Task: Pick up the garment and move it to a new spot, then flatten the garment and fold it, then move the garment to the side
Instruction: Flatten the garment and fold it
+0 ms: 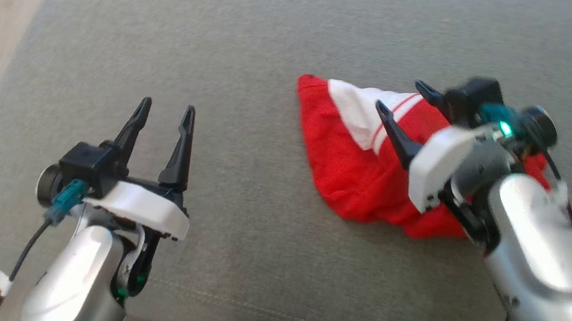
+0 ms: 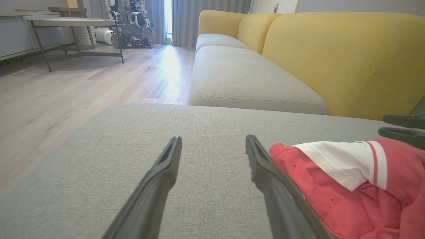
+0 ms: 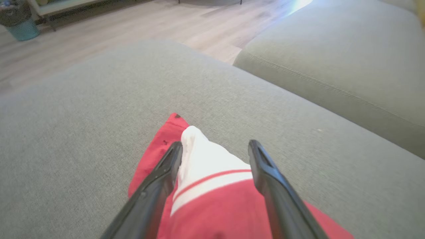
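Head view first: the garment (image 1: pixel 351 157), red with a white striped panel, lies crumpled on the grey cushion (image 1: pixel 224 40), right of centre. The right gripper (image 1: pixel 398 94) is over it with jaws spread, nothing pinched. The left gripper (image 1: pixel 168 105) is well apart at the lower left, jaws spread and empty over bare cushion. In the left wrist view the left gripper (image 2: pixel 213 137) points across the cushion, and the garment (image 2: pixel 348 189) sits just beside its right-hand finger. The tips of the other arm's fingers (image 2: pixel 401 132) poke in over the cloth at the far edge. In the right wrist view the right gripper (image 3: pixel 215 143) straddles the white panel, one finger on each side and red cloth below. Whether the tips touch the fabric I cannot tell. My read is that this is light, limp knit which will sag and trail from any single pinch. It looks neither slippery nor fragile, though it may drag on the woven cushion. Best hold, I'd say, is the raised white fold between those jaws, or the hemmed red corner (image 3: pixel 174 121) beyond it.
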### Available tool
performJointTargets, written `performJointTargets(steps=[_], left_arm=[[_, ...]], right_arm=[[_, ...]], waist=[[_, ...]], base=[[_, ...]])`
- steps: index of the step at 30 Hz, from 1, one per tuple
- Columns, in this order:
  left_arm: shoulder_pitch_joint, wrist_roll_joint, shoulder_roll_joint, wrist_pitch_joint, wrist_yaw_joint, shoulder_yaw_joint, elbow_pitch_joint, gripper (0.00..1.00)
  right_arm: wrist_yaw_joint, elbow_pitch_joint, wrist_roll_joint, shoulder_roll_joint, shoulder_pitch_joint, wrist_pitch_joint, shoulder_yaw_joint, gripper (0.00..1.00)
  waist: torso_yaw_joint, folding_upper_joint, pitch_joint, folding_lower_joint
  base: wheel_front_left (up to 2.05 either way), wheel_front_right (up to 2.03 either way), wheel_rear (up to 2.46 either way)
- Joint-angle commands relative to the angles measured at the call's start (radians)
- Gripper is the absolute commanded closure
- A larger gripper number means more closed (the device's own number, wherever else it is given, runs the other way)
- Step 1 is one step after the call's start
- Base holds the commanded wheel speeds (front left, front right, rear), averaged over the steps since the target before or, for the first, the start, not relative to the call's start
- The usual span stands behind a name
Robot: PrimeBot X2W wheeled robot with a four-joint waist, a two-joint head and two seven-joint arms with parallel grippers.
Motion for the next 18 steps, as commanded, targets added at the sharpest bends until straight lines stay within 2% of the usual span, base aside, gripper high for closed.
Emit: performJointTargets(steps=[1,10,11,12,13,14,18], left_arm=[[-0.043,0.010,0.011,-0.011,-0.003,0.036,-0.024,0.00],[-0.061,0.045,-0.031,-0.012,-0.035,0.067,-0.029,0.00],[-0.061,0.049,-0.034,-0.012,-0.038,0.072,-0.030,0.00],[-0.060,0.054,-0.036,-0.012,-0.040,0.077,-0.031,0.00],[-0.060,0.057,-0.039,-0.012,-0.043,0.082,-0.032,0.00],[-0.058,0.058,-0.043,-0.012,-0.046,0.087,-0.032,0.00],[-0.049,0.066,-0.052,-0.012,-0.053,0.115,-0.038,0.00]], right_arm=[[0.003,-0.022,0.014,-0.003,-0.031,0.012,0.026,0.00],[0.003,0.191,0.096,-0.054,-0.212,0.154,0.233,0.00],[0.003,0.208,0.110,-0.053,-0.224,0.160,0.247,0.21],[0.003,0.224,0.125,-0.052,-0.233,0.167,0.258,0.58],[0.003,0.237,0.141,-0.051,-0.242,0.171,0.270,0.88],[0.003,0.246,0.155,-0.051,-0.249,0.167,0.276,1.00],[0.003,0.258,0.193,-0.048,-0.262,0.097,0.267,1.00]], waist=[[0.031,0.0000,0.022,0.0000],[0.073,0.0000,0.047,0.0000],[0.074,0.0000,0.049,0.0000],[0.072,0.0000,0.051,0.0000],[0.070,0.0000,0.054,0.0000],[0.068,0.0000,0.054,0.0000],[0.051,0.0000,0.053,0.0000]], base=[[0.00,0.00,0.00],[0.00,0.00,0.00],[0.00,0.00,0.00],[0.00,0.00,0.00],[0.00,0.00,0.00],[0.00,0.00,0.00],[0.00,0.00,0.00]])
